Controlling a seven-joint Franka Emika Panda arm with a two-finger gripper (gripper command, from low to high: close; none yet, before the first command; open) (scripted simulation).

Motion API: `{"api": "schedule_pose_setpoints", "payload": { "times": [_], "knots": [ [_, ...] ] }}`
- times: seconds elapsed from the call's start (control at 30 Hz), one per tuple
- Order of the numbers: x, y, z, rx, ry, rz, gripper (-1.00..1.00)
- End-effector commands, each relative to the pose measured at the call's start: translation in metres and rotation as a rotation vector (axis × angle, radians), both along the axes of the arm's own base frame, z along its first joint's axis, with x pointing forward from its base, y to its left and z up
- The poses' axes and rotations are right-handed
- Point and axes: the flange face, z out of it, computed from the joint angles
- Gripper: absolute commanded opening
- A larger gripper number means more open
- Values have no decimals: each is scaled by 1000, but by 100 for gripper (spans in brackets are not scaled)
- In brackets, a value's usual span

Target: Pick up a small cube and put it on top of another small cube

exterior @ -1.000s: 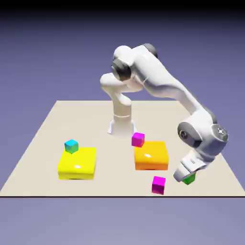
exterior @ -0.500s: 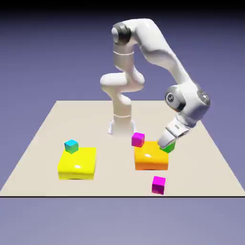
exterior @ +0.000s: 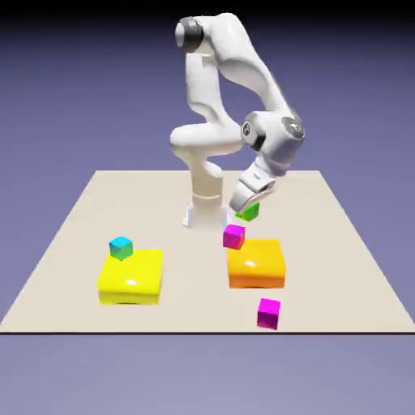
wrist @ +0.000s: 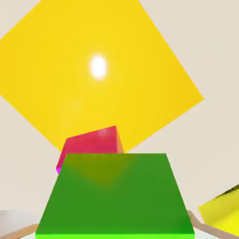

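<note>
One green cube [exterior: 248, 212] is pinched tight in the gripper [exterior: 246, 209], which hangs in the air above the table [exterior: 73, 219]. I think it is held up high like this so it can go over the other blocks without bumping them. The gripper's tips are squeezed on the cube's sides, so the cube sits right between them, at the very end of the hand. In the hand view the green cube [wrist: 114, 196] fills the bottom of the picture and hides the tips. Just under the held cube, and a bit nearer the table's front edge, sits a magenta cube [exterior: 233, 236]. It touches the back corner of the orange block [exterior: 257, 263]. My guess is that this magenta cube is the one to stack on, since the hand is so close above it.
</note>
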Motion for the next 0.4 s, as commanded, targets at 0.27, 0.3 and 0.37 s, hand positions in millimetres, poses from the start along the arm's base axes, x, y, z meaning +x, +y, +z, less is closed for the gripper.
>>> {"api": "schedule_pose_setpoints", "payload": {
  "times": [0.27,0.3,0.37],
  "knots": [
    [-21,-21,-67,13,1,5,-100],
    [-21,-21,-67,13,1,5,100],
    [-18,-18,-55,12,0,5,100]
  ]
}}
